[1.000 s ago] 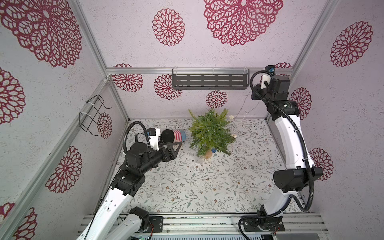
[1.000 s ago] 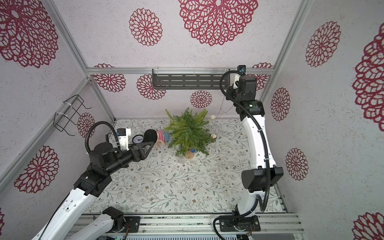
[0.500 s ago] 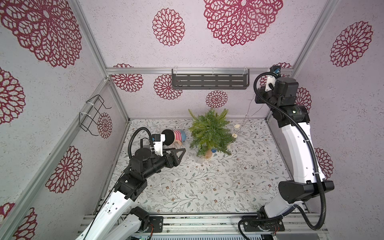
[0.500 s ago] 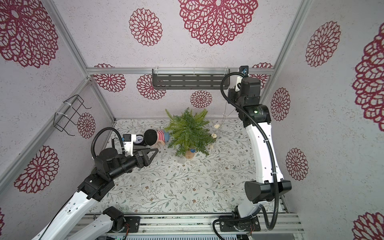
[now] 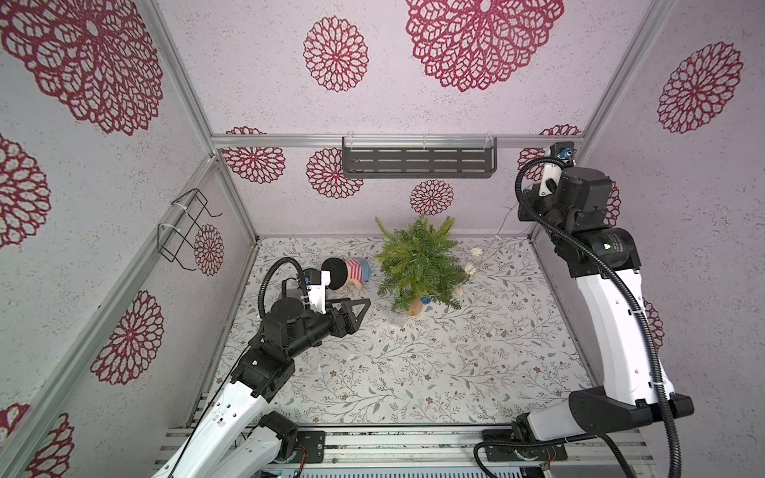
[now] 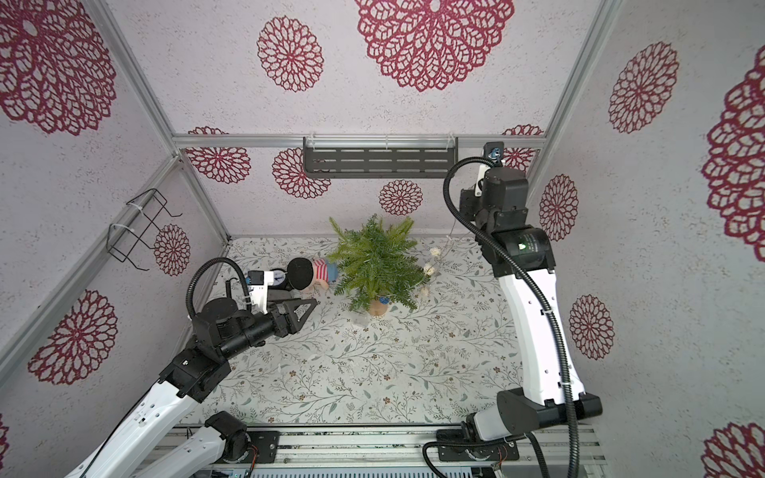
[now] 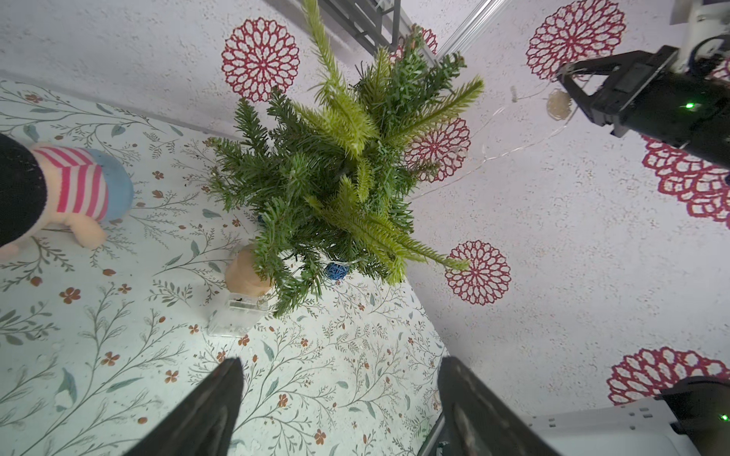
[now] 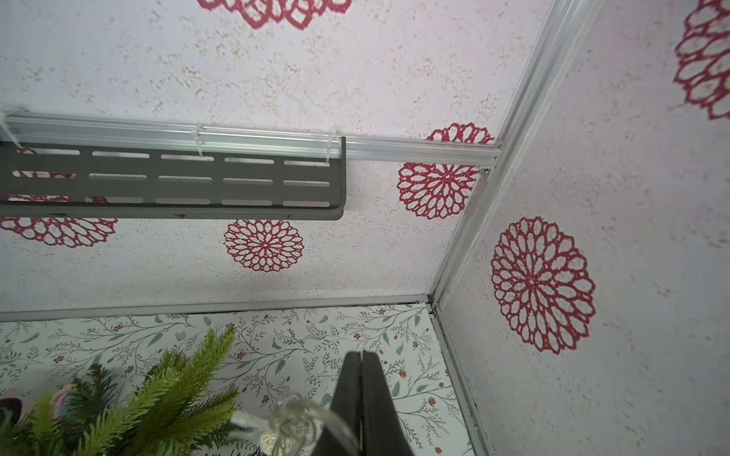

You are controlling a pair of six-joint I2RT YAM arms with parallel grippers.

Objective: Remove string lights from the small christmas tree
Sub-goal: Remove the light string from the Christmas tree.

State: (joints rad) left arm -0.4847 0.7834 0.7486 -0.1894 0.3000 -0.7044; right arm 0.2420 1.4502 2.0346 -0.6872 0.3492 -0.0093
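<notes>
- Right claw, raised by the back corner, is clamped on the string lights; their wire trails down into the small christmas tree standing on the surface.
- Left claw gapes wide, holding nothing, facing the tree.

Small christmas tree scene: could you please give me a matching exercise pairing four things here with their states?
1 left gripper
2 right gripper
3 doll
4 clear plastic box

A lying beside the small christmas tree, striped top
B shut on the string lights
C resting at the tree's base
D open, empty

Pairs: 1-D; 2-B; 3-A; 4-C
</notes>
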